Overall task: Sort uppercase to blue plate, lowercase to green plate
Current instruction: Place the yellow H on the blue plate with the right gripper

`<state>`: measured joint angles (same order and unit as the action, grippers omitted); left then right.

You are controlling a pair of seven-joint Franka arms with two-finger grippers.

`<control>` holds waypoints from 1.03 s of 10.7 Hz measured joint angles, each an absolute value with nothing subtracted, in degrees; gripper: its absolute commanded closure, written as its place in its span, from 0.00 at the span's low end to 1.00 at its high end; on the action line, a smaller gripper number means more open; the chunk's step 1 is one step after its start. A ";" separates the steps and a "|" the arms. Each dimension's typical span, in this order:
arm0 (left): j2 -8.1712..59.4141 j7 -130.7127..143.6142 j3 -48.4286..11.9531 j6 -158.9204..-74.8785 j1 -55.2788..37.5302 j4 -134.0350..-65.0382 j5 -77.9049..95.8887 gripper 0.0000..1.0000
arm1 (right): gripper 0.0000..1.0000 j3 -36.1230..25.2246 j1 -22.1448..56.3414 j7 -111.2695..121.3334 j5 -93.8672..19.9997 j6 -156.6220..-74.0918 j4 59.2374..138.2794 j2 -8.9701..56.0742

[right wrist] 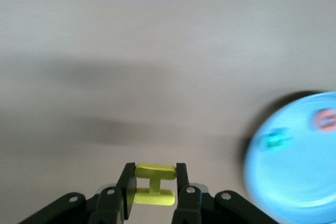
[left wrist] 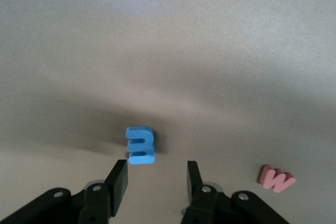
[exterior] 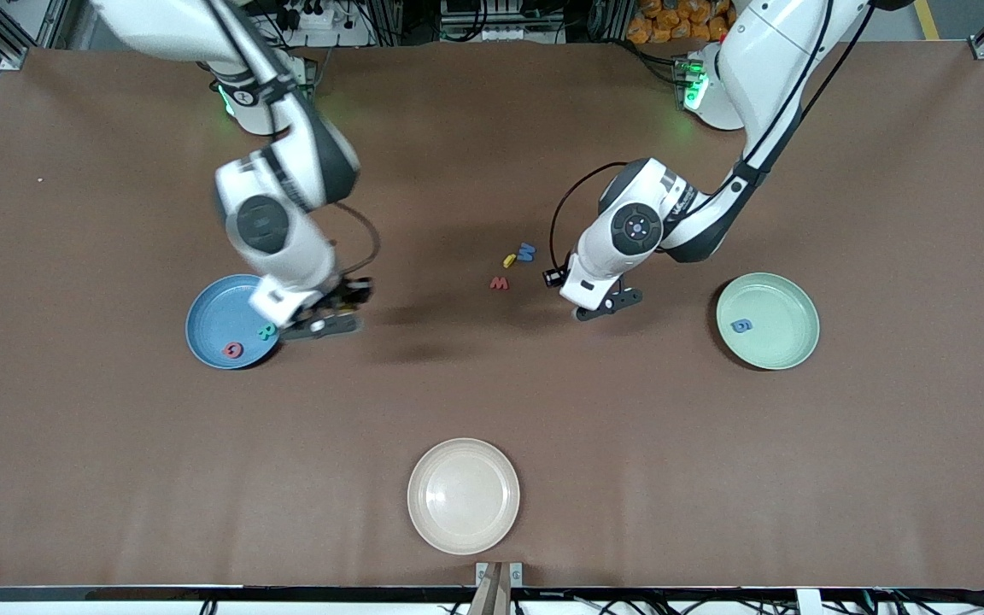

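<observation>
My right gripper [right wrist: 155, 183] is shut on the yellow H [right wrist: 155, 172], an uppercase letter. It hangs by the rim of the blue plate [exterior: 212, 314], where the front view shows the gripper [exterior: 324, 321] and a bit of the H. The plate holds a red G [exterior: 234, 348] and a teal R [exterior: 266, 330]. My left gripper [left wrist: 156, 182] is open, low over the table at mid-table [exterior: 603, 307]. A blue E-like lowercase letter [left wrist: 140, 144] lies just ahead of its fingertips, hidden in the front view. A red w [left wrist: 276, 178] lies beside it. The green plate [exterior: 781, 340] holds a blue g [exterior: 741, 325].
A blue W [exterior: 526, 250], a small yellow letter [exterior: 509, 260] and the red w [exterior: 500, 283] lie together mid-table, beside the left gripper toward the right arm's end. A cream-white plate [exterior: 463, 495] sits near the table's front edge.
</observation>
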<state>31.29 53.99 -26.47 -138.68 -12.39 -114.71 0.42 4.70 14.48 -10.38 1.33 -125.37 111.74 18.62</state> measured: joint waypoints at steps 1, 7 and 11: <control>31.71 53.99 -26.45 -138.68 -12.45 -114.86 -0.67 0.46 | 1.00 2.78 11.07 -3.27 1.21 -125.11 112.01 18.64; 32.03 54.00 -26.25 -138.69 -12.72 -116.26 -3.34 0.46 | 0.00 -2.06 4.31 12.17 1.13 -125.93 115.66 21.47; 32.73 54.00 -25.43 -138.88 -12.73 -116.35 -4.84 0.46 | 0.00 -1.91 4.63 12.14 0.77 -126.34 115.85 21.58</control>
<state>32.73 54.00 -25.43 -138.88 -12.73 -116.35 -4.84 -1.91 4.63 12.14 0.77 -126.34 115.85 21.58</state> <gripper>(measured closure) 0.458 0.022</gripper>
